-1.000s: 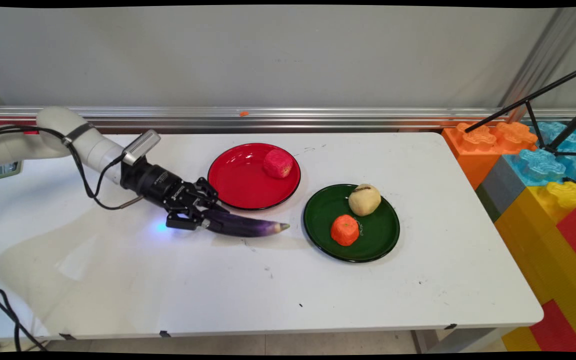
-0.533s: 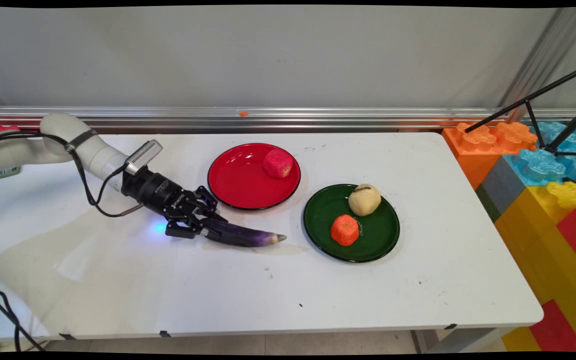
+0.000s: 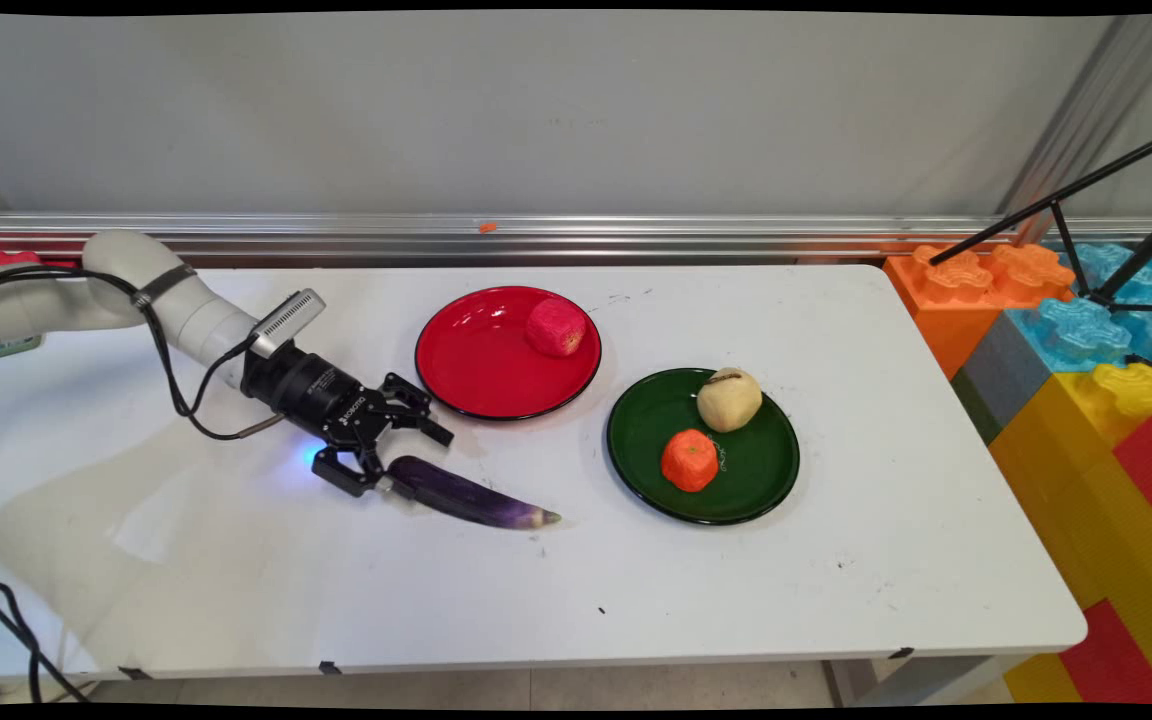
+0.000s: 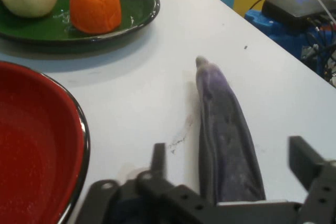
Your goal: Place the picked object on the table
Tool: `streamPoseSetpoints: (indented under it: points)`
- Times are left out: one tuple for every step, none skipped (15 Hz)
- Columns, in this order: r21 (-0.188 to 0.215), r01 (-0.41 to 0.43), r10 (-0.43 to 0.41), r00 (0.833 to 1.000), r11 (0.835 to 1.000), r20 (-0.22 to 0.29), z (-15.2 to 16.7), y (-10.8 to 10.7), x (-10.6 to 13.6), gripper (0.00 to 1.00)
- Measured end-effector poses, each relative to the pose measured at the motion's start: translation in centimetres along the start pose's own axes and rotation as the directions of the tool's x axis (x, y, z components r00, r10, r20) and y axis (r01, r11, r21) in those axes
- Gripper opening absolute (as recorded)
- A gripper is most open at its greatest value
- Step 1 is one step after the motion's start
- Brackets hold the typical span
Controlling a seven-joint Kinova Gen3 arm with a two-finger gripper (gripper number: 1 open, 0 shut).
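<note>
Fingers (image 4: 303, 162) spread wide on the black two-finger gripper (image 3: 388, 452), nothing gripped, hovering low at the thick end of the long purple eggplant (image 3: 476, 500). That eggplant lies flat on the white table (image 3: 836, 560), its pale tip pointing right, and in the hand view its thick end sits in the gap between the two fingers. Just behind sits the glossy red plate (image 3: 481, 365) with a rough red fruit (image 3: 555, 327) on it. Off to the right, the dark green plate (image 3: 756, 470) carries an orange fruit (image 3: 689, 460) and a pale beige fruit (image 3: 729, 399) near each other. Big coloured plastic building blocks (image 3: 1086, 340) stand past the table's right end.
</note>
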Motion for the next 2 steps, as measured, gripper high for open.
streamPoseSetpoints:
  points:
    - [-0.001,0.002,-0.002,1.000,1.000,0.002,-0.07,0.07,-0.04,1.00]
    - [0.000,0.005,-0.005,1.000,1.000,0.003,-0.18,0.12,-0.03,1.00]
